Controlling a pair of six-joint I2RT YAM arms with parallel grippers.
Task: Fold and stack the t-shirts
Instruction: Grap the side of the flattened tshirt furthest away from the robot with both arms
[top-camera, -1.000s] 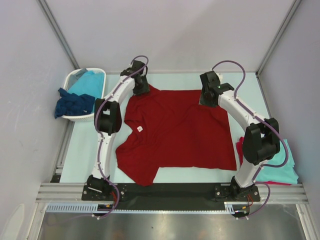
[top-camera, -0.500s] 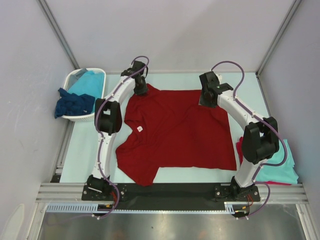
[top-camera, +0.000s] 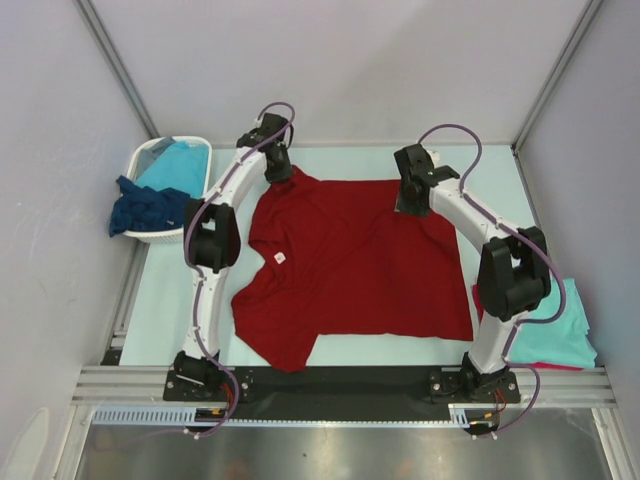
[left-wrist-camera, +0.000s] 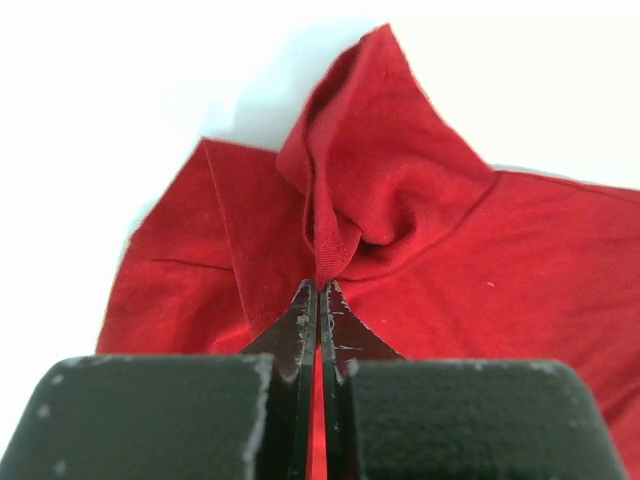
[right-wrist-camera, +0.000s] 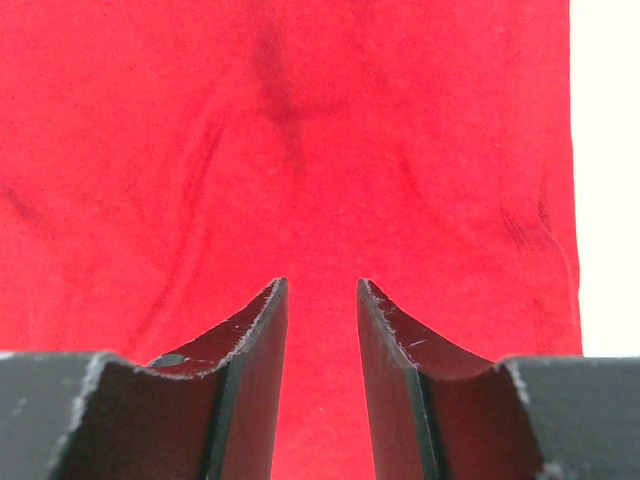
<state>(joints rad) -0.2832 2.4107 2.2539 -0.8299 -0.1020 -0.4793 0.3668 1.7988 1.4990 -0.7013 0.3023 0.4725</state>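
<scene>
Bright even light, soft shadows, blown-out whites in wrist views

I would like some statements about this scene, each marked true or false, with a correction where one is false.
1. The left gripper is shut on a raised fold of the dark red t-shirt. True.
2. The right gripper is shut on cloth. False: its jaws stand open above the dark red t-shirt.
3. The white basket holds a turquoise t-shirt and a dark navy t-shirt. True.
4. The dark red t-shirt is folded in half. False: it lies spread out on the table.
</scene>
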